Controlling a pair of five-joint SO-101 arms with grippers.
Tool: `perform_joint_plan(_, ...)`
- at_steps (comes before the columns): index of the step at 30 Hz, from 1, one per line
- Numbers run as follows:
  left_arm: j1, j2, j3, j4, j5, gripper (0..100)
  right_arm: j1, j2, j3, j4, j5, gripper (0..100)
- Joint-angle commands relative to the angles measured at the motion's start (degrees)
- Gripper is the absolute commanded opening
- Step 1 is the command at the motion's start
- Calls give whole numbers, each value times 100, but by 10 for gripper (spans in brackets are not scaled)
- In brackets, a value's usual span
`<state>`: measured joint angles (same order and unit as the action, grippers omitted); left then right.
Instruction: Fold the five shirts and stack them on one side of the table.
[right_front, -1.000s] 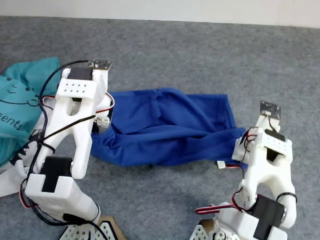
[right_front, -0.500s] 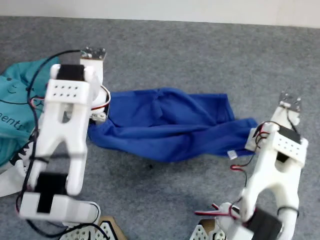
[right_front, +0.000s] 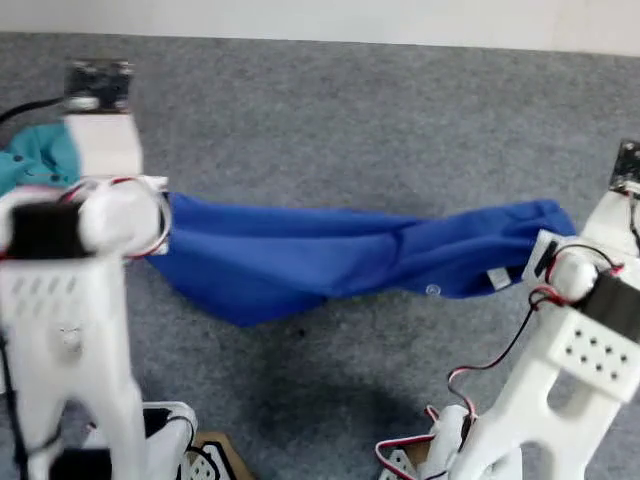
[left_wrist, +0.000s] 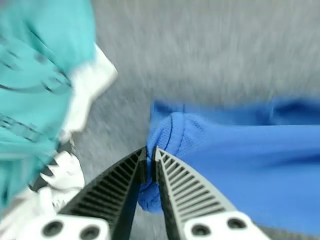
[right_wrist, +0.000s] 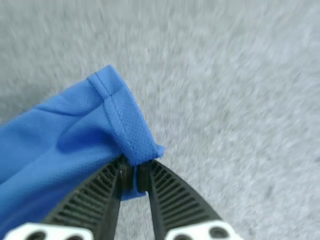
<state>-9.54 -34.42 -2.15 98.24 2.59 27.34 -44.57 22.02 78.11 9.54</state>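
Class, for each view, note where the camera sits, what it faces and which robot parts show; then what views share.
High view: fixed overhead, facing the table; left arm and right arm show.
Left wrist view: on that wrist, facing left end effector shut on blue shirt.
Right wrist view: on that wrist, facing right end effector shut on the same shirt.
Shared: blue shirt, all three; teal shirt, high and left wrist.

Long blue shirt (right_front: 330, 260): royal blue, fine mesh weave. By its left-arm end: teal shirt (left_wrist: 35, 75) w/ dark print, and white cloth (left_wrist: 67, 170) w/ black marks. Table (right_front: 400, 120) under it: mottled grey.
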Motion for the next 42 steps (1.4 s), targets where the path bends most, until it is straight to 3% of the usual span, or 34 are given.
perform_joint_plan(1,-242,-866,-365,-202,-9,7,92,-602,-602,84,-79,5)
perform_joint_plan(8,-611,-1648,-356,-316,0,7,101,-2123,-831,92,-264,5)
perform_joint_plan(16,-822,-2000,-330,-281,809,7,75,-2967,-840,303,-237,5)
perform_joint_plan(22,-822,-1965,400,-334,800,7,84,-1710,-813,857,-220,5)
perform_joint_plan(28,-840,-1965,1903,-1415,791,7,92,303,-822,787,-35,5)
perform_joint_plan(34,-769,-1965,3275,-2796,800,7,268,1815,-804,-154,-62,5)
perform_joint_plan(42,-444,-1956,4224,-3833,800,7,233,3169,-840,-1464,-202,5)
